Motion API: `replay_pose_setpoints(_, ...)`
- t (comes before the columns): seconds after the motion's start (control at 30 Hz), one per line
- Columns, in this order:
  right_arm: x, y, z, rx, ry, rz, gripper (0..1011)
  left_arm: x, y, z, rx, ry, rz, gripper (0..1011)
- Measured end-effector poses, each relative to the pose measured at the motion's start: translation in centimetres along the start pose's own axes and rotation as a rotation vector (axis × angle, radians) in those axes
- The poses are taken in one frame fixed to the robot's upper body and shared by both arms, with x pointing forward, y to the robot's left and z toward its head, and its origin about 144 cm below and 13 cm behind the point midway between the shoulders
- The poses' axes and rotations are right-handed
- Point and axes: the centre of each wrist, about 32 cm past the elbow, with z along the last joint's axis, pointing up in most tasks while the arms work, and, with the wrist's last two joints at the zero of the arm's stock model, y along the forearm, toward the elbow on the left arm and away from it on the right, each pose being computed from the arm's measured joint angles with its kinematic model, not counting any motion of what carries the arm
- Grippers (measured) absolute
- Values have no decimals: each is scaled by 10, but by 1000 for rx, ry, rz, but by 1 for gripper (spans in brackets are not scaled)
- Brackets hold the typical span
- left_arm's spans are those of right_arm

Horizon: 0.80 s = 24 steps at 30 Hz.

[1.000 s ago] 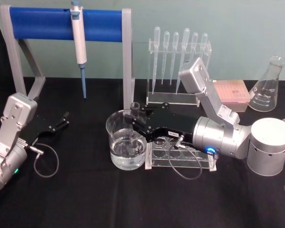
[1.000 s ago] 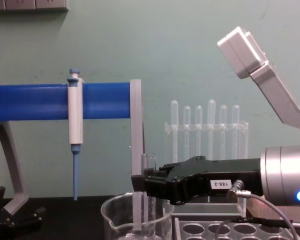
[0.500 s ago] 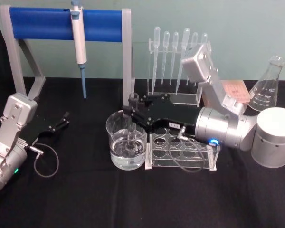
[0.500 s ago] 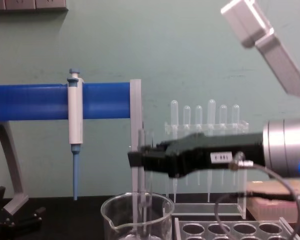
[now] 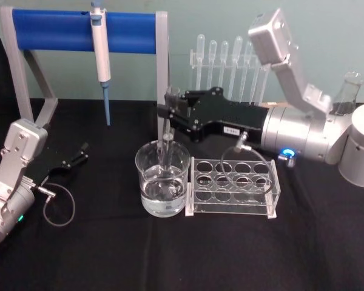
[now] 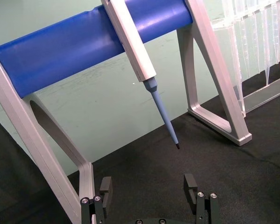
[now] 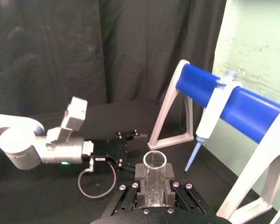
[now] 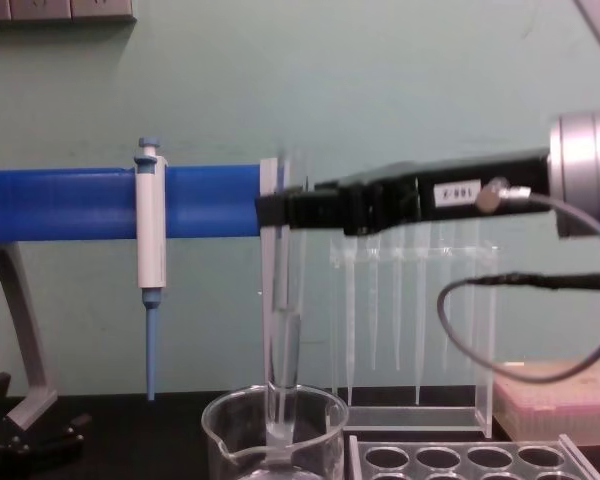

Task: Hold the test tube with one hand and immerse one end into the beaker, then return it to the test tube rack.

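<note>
The right pincer (image 5: 167, 113) clamps the tube (image 8: 285, 330) near its rim, upright above the beaker (image 5: 162, 187) at mid-desk, its tip still below the beaker's rim. It should stay vertical and clear that rim before going to the rack (image 5: 232, 187). The left pincer (image 6: 149, 193) rests wide open near the left edge.

Clear test tube (image 8: 284, 330), black tool (image 8: 280, 211)

Black-clothed table (image 5: 170, 254). At centre, glass beaker (image 5: 162, 182) with water; touching it at 3 o'clock, clear tube rack (image 5: 232, 188). At 11 o'clock, blue-barred stand (image 5: 85, 30). At 12 to 1 o'clock, acrylic pipette rack (image 5: 230, 60). At 2 o'clock, conical flask (image 5: 347, 91). At 9 o'clock, left gripper (image 5: 73, 159), held above cloth.
</note>
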Motion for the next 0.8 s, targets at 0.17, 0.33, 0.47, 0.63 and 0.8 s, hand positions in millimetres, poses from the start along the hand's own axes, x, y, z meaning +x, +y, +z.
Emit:
replay_pose_setpoints(0.17,0,-7,14,8,-6,3,227,0,0,0,0,0,0,1000)
replay_pose_setpoints(0.33,-2,-21,28,16,-21,-7,227,0,0,0,0,0,0,1000)
replay_pose_setpoints(0.47,-4,-37,35,18,-33,-28,227,0,0,0,0,0,0,1000)
replay_pose_setpoints(0.63,-7,-54,36,13,-33,-46,227,0,0,0,0,0,0,1000)
replay_pose_setpoints(0.8,-10,-69,29,3,-14,-67,227,0,0,0,0,0,0,1000)
